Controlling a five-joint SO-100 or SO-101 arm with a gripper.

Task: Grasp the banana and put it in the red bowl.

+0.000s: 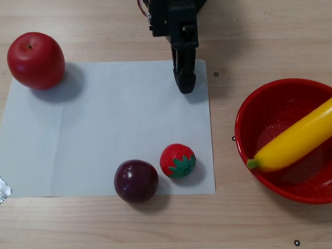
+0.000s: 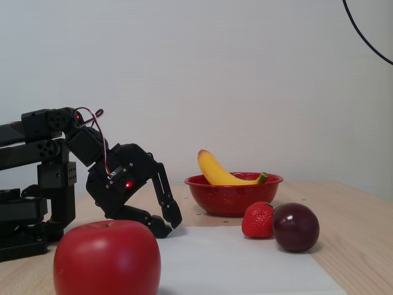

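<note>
The banana (image 1: 293, 140) lies slantwise inside the red bowl (image 1: 248, 111) at the right of the other view, green stem toward the near rim. In the fixed view the banana (image 2: 214, 170) leans on the rim of the red bowl (image 2: 230, 198), its orange end sticking up to the left. My gripper (image 1: 185, 85) hangs low over the far right edge of the paper, well left of the bowl. In the fixed view the gripper (image 2: 171, 226) points down at the table, shut, with nothing between its fingers.
A white paper sheet (image 1: 104, 129) covers the middle of the wooden table. On it are a red apple (image 1: 35, 59) at the far left corner, a dark plum (image 1: 136, 180) and a strawberry (image 1: 177, 161) near the front edge. The apple (image 2: 107, 258) fills the fixed view's foreground.
</note>
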